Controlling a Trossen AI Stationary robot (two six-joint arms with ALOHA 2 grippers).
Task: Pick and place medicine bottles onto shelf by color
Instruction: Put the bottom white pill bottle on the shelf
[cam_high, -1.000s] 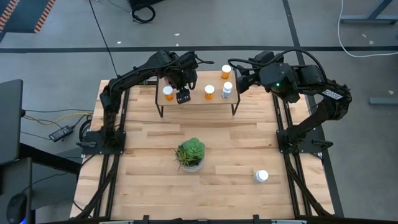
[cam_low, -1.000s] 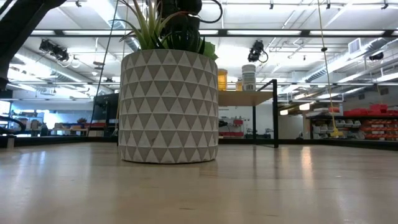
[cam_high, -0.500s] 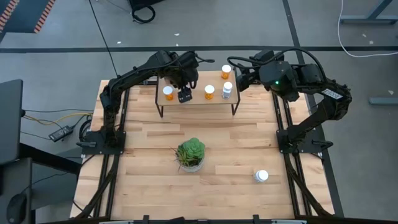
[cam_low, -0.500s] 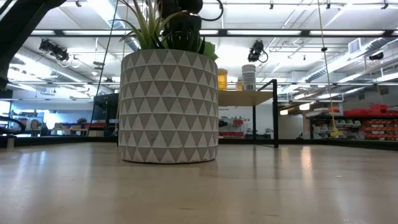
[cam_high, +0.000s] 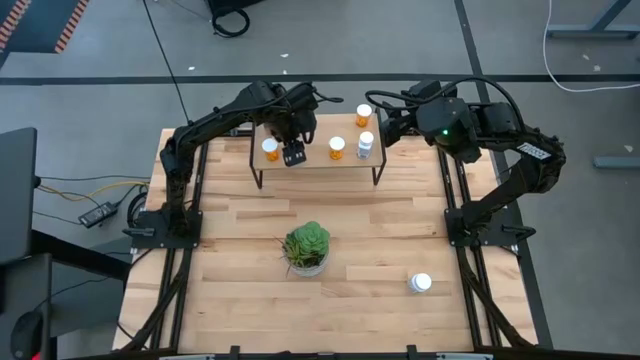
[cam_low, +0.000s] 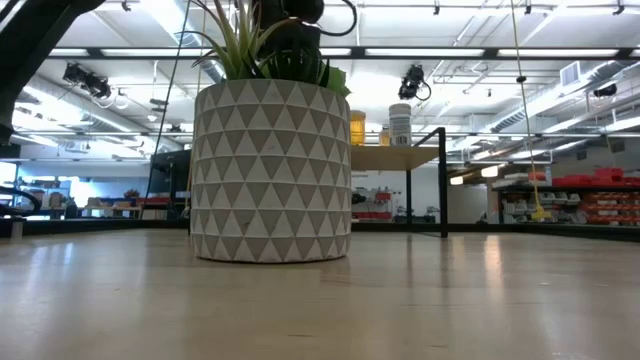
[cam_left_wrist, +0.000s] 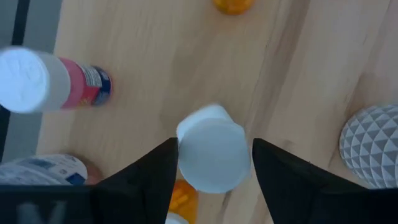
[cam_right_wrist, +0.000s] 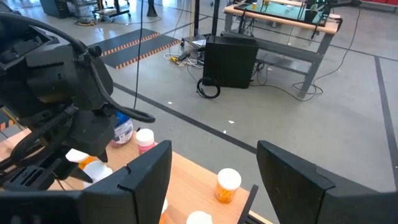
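The shelf (cam_high: 318, 162) stands at the table's far edge with several medicine bottles on it: orange ones (cam_high: 270, 148) (cam_high: 337, 147) (cam_high: 363, 114) and a white one (cam_high: 366, 143). My left gripper (cam_high: 294, 153) points down over the shelf's left half, shut on a white-capped bottle (cam_left_wrist: 213, 155). A pink bottle (cam_left_wrist: 62, 84) and a blue-labelled one (cam_left_wrist: 43, 171) stand beside it. My right gripper (cam_high: 387, 124) hovers open above the shelf's right end with nothing between its fingers. My left gripper has the bottle's white cap (cam_left_wrist: 186, 146) between its two fingers, one on each side. It comes from above, pointing steeply down. The cap hides the bottle's body, and I cannot see whether its base stands on the shelf.
A potted plant (cam_high: 306, 248) in a grey patterned planter (cam_low: 270, 170) sits mid-table in front of the shelf. One white-capped bottle (cam_high: 420, 283) stands alone near the table's front right. The shelf's black legs (cam_low: 443, 180) rise from the tabletop.
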